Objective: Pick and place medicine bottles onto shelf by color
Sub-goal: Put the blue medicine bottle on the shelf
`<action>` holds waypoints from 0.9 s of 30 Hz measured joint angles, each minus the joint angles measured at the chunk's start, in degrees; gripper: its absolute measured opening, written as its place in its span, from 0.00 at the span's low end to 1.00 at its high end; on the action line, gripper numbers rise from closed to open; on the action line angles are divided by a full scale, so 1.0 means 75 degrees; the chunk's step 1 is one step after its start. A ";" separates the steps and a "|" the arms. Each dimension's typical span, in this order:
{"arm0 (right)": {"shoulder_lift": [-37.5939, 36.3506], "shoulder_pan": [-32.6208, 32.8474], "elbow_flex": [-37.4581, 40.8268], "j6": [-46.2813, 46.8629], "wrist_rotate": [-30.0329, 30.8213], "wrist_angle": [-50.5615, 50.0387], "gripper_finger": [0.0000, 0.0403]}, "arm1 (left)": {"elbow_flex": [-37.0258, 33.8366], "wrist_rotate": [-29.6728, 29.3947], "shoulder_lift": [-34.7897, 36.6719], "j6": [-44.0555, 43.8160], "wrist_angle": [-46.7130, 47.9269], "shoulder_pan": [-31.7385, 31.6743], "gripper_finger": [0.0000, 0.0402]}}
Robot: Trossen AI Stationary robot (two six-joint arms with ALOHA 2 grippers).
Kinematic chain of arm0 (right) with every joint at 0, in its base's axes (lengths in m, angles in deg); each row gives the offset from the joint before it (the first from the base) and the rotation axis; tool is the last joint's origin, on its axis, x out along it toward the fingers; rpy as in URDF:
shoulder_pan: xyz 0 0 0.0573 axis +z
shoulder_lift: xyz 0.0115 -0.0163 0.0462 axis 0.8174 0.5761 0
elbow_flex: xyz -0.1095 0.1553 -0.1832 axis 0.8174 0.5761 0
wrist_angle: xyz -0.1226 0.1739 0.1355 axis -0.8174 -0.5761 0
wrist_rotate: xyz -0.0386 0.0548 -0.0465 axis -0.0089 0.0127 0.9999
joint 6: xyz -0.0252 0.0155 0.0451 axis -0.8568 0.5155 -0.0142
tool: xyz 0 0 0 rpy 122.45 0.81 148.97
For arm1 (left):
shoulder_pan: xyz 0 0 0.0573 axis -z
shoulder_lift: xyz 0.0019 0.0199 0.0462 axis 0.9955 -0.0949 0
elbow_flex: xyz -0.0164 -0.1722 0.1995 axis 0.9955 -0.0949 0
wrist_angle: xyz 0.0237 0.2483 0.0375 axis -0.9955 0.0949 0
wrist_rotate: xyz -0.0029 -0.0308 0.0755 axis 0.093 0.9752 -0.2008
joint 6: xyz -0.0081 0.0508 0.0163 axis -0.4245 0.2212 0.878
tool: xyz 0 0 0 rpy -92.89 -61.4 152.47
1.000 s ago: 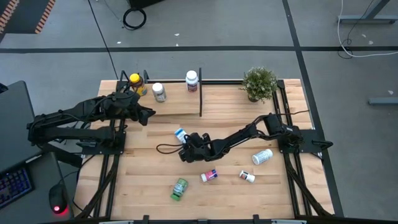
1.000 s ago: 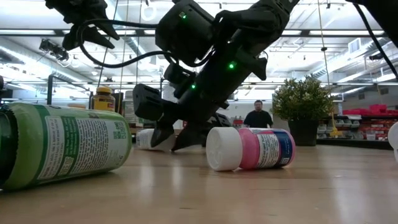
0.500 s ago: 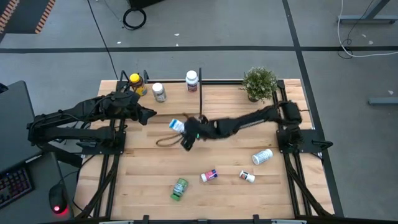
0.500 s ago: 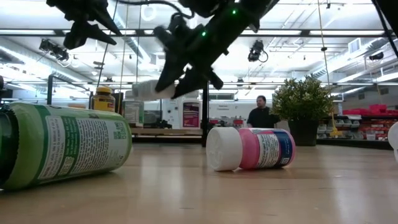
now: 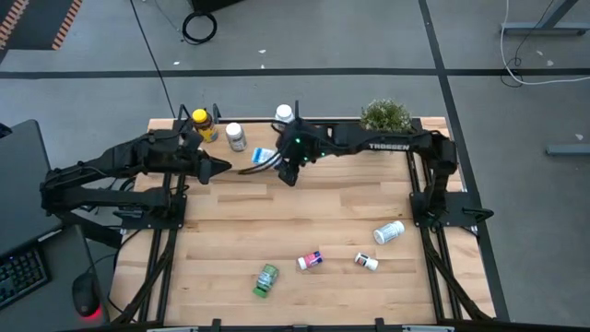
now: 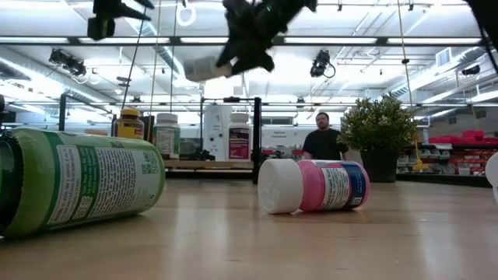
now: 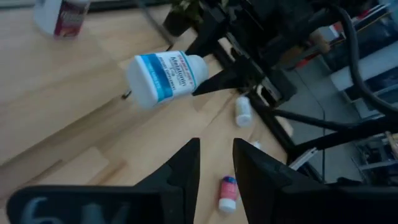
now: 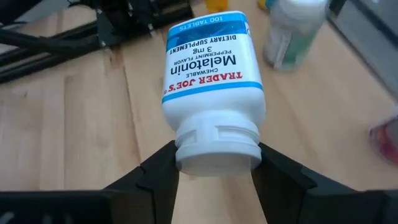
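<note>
My right gripper (image 5: 280, 159) is shut on a white medicine bottle with a blue label (image 5: 265, 156), high over the shelf (image 5: 350, 152) beside its upright black post (image 5: 297, 138). The same bottle shows in the low view (image 6: 204, 68) and in the left wrist view (image 7: 165, 78). My left gripper (image 5: 219, 167) hovers just left of the bottle, its fingers (image 7: 186, 168) a narrow gap apart with nothing between them. On the shelf stand an amber yellow-capped bottle (image 5: 201, 123), a white green-labelled one (image 5: 236, 136) and a white magenta-labelled one (image 5: 284, 116). My right gripper pinches the bottle's white cap (image 8: 217, 146) between its two fingers, one on each side. The fingers come from the table's right, slanting down, in line with the bottle's length. The bottle lies about level, base toward the table's left, lifted clear of shelf and table.
On the near half of the table lie a green bottle (image 5: 266, 278), a pink-and-blue one (image 5: 311, 260), a small white one (image 5: 367, 262) and a larger white one (image 5: 388, 231). A potted plant (image 5: 384, 115) stands at the table's far edge, well right of the shelf. A person (image 6: 322, 145) is far behind.
My right gripper has lifted the blue-labelled bottle off the table's middle and carried it up and toward the far edge, over the shelf, rolling its wrist on the way. My left gripper has risen a little.
</note>
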 joint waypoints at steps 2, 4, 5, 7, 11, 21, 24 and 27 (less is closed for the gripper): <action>0.0252 -0.0074 -0.0695 -0.0268 0.0021 -0.0551 0.46 | 0.0163 0.0003 -0.0006 0.0144 0.0023 0.0023 0.24; 0.0557 -0.0215 -0.1397 -0.0447 -0.0065 -0.1074 0.46 | 0.0304 0.0001 -0.0006 0.0241 0.0010 0.0026 0.24; 0.0742 -0.0308 -0.1744 -0.0512 -0.0180 -0.1380 0.46 | 0.0357 0.0002 -0.0004 0.0273 0.0008 0.0026 0.24; 0.1123 -0.0524 -0.2483 -0.0590 -0.0495 -0.2065 0.46 | 0.0430 -0.0002 -0.0004 0.0282 0.0014 0.0026 0.23; 0.2051 -0.0891 -0.4100 -0.0917 -0.0877 -0.3698 0.46 | 0.0483 0.0000 -0.0003 0.0257 0.0004 0.0033 0.23; 0.2386 -0.1121 -0.4211 -0.1358 -0.0992 -0.4646 0.46 | 0.0381 -0.0494 -0.0020 0.0532 0.0029 0.0204 0.23; 0.2400 -0.0990 -0.4205 -0.1405 -0.0929 -0.4595 0.46 | 0.0317 -0.1034 -0.0125 0.0827 0.0110 0.0193 0.24; 0.2386 -0.0846 -0.4207 -0.1408 -0.0925 -0.4499 0.46 | 0.0317 -0.1555 -0.0399 0.1897 0.0202 0.0203 0.25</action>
